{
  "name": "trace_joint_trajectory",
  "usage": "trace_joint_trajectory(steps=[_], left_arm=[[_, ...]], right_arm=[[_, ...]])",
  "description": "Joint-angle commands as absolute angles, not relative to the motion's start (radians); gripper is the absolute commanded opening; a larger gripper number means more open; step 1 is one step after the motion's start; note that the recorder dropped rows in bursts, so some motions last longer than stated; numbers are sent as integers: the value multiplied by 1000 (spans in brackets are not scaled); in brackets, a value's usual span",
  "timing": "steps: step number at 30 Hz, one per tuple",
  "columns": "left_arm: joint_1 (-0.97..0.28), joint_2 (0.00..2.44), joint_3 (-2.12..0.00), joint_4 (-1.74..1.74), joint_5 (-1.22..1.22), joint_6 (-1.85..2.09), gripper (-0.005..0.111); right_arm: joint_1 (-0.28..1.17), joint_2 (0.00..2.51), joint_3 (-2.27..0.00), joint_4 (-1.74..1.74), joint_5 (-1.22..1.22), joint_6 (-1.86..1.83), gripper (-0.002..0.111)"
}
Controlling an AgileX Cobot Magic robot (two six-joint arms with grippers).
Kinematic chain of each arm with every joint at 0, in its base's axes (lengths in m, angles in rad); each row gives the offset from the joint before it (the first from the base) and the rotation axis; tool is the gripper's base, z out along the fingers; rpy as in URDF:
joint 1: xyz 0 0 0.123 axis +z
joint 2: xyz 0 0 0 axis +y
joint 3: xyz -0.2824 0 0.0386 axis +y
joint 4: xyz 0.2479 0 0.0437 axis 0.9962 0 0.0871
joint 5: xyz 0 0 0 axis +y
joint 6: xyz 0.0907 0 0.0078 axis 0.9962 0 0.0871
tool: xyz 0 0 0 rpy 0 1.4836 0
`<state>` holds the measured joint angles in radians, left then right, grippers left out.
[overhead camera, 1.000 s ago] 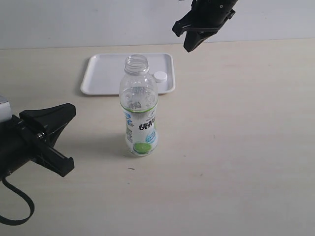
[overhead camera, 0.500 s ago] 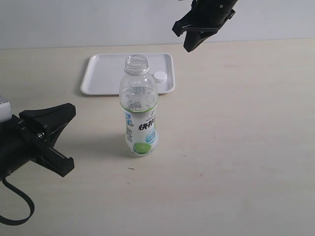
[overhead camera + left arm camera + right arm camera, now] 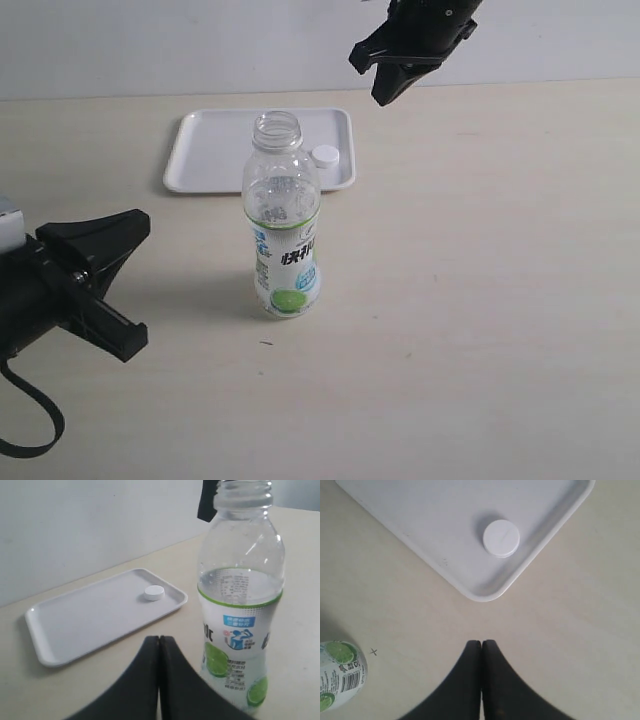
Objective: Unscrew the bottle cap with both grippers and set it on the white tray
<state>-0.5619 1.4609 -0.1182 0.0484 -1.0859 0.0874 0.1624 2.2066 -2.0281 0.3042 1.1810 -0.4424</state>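
Since your left claw (image 3: 159, 645) and right claw (image 3: 481, 647) are both closed on nothing, the job looks finished. The cap (image 3: 501, 538) lies on the tray (image 3: 420, 520), near a corner. The bottle (image 3: 283, 230) stands open on the counter (image 3: 480, 300) beside the tray.

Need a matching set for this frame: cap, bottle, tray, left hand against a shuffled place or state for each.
Things:
1. cap
2. bottle
3. tray
4. left hand

Place or state:
A. upright on the table, neck open
B. shut, holding nothing
C. lying in the tray, near a corner
D. white, flat on the table

Pairs: 1-C, 2-A, 3-D, 4-B
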Motion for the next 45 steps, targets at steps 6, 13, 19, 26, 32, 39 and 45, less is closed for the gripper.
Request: trace_joint_trajectory(steps=[6, 13, 19, 26, 32, 39, 45], left_arm=[[-488, 864, -113, -394, -334, 200, 0], [-213, 272, -91, -375, 26, 309, 0], [-83, 47, -45, -375, 60, 310, 0], [-61, 18, -44, -410, 119, 282, 0], [-61, 18, -44, -218, 228, 189, 0], [-61, 18, -39, 65, 347, -120, 0], [-61, 3, 0, 67, 341, -116, 0]], right_arm=[[163, 2196, -2031, 313, 1173, -443, 0], [163, 2196, -2031, 313, 1171, -443, 0], [163, 2196, -2031, 313, 1171, -443, 0], [163, 2196, -2031, 313, 1171, -443, 0], [163, 2196, -2031, 313, 1171, -443, 0], [163, 2196, -2031, 313, 1171, -443, 0], [163, 2196, -2031, 313, 1171, -443, 0]])
